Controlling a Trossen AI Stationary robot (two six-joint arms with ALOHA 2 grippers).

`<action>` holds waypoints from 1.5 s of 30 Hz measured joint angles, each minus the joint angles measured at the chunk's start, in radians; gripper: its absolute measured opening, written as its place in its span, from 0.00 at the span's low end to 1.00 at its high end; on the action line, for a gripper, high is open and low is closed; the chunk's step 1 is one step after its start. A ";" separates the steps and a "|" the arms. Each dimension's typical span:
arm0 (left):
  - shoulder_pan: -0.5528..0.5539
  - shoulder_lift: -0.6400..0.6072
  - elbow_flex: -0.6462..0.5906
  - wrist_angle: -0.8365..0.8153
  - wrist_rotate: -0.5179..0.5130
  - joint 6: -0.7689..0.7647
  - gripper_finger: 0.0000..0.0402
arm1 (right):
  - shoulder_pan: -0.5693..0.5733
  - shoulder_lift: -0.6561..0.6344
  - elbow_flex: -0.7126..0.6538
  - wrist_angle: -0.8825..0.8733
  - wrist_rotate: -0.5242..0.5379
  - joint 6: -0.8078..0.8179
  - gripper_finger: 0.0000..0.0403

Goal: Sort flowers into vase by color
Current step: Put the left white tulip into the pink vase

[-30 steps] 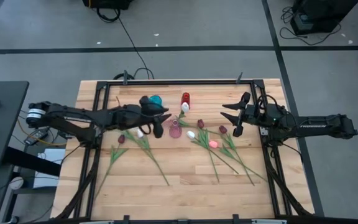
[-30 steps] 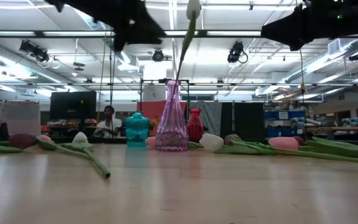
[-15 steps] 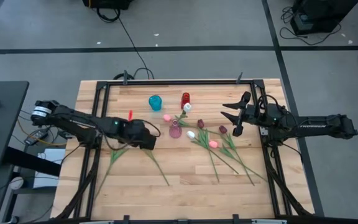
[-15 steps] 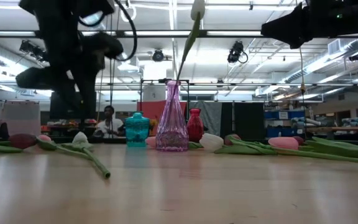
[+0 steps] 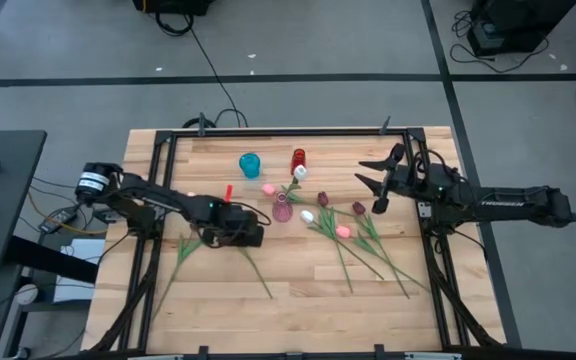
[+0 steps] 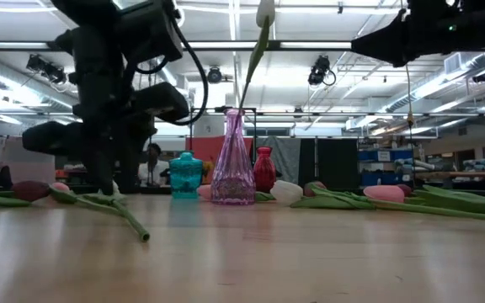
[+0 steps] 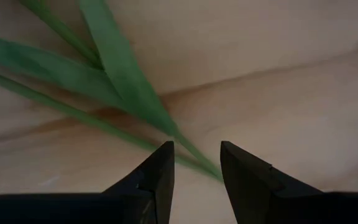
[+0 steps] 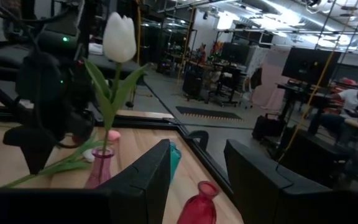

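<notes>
Artificial tulips lie flat on the table in two groups, a left one (image 5: 182,252) and a right one (image 5: 353,238). A white tulip (image 6: 264,13) stands with its stem in the pink glass vase (image 5: 281,209). My left gripper (image 5: 251,236) points down at the table, open. Its fingers stand on either side of a thin green stem (image 7: 129,134), just past its leaves (image 7: 120,74). No touch shows. In the low view it is down beside the white head (image 6: 109,190) of a lying tulip. My right gripper (image 5: 373,186) waits open above the table's right part, looking toward the vases (image 8: 197,143).
A teal vase (image 5: 249,164) and a red vase (image 5: 298,159) stand behind the pink one, toward the far edge. A pink tulip (image 5: 268,188) lies by the pink vase. Bare wood (image 5: 298,310) lies along the near edge. A black frame (image 5: 288,132) rims the table.
My left gripper has moved from high beside the pink vase toward the near edge and down to the table, ending over the stem of a lying tulip. The white tulip has stayed upright in the pink vase. My right arm has kept nearly still.
</notes>
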 joint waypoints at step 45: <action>0.032 -0.081 -0.002 -0.093 -0.053 0.190 0.01 | -0.022 0.065 0.000 0.065 -0.063 0.018 0.41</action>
